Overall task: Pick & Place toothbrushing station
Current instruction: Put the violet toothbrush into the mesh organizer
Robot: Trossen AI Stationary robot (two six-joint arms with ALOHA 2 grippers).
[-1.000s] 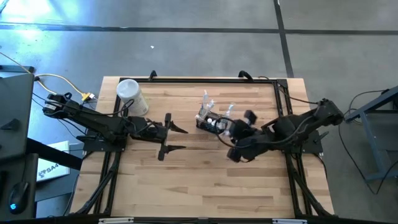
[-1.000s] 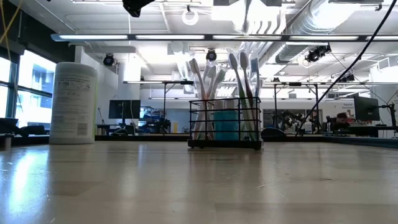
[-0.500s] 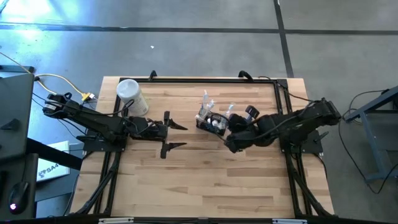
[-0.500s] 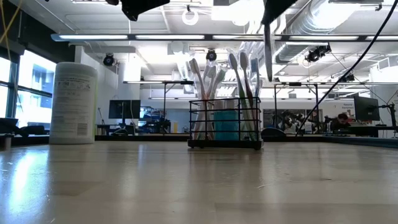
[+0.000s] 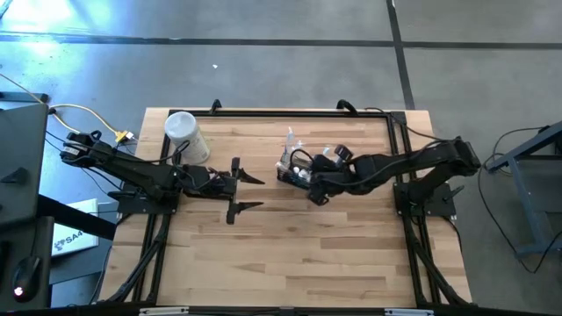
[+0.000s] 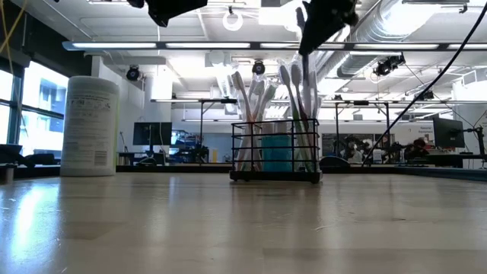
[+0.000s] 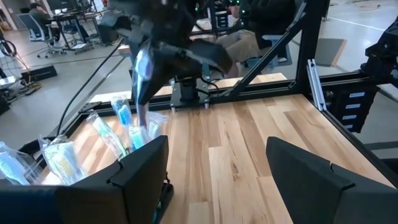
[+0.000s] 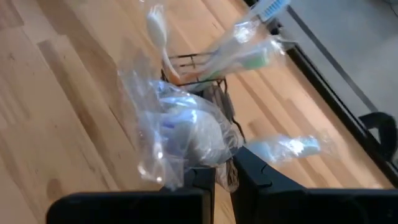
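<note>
The toothbrushing station is a small black wire caddy (image 5: 292, 172) (image 6: 275, 150) standing on its base on the wooden table, right of the middle. Slim pale toothbrushes (image 6: 247, 114) stand in it. Just above it, my right gripper (image 5: 309, 184) (image 8: 224, 179) slants down, shut on a toothbrush wrapped in clear plastic (image 8: 180, 137) (image 7: 140, 71). The caddy's wire rim (image 8: 198, 61) shows beyond that wrapped brush. My left gripper (image 5: 248, 193) (image 7: 217, 168) hovers open to the caddy's left, pointing level at it, with nothing between its fingers. My right gripper pinches the wrapped toothbrush between its two fingers at the end nearest them (image 8: 222, 163). The fingers slant down from the table's right side. The crumpled plastic and the brush stick out ahead of the fingers, clear of the table and over the caddy.
A tall white cylindrical container (image 5: 186, 136) (image 6: 91, 125) stands at the table's far left, behind my left arm. Bare wood (image 5: 290, 254) spreads across the near half of the table. A black frame rail (image 5: 299, 111) runs along the far edge.
My right gripper has come down and moved toward the table's far edge, tipping further downward. It has carried the wrapped toothbrush from beside the caddy to just over it. It has stayed shut. The caddy has kept its place.
</note>
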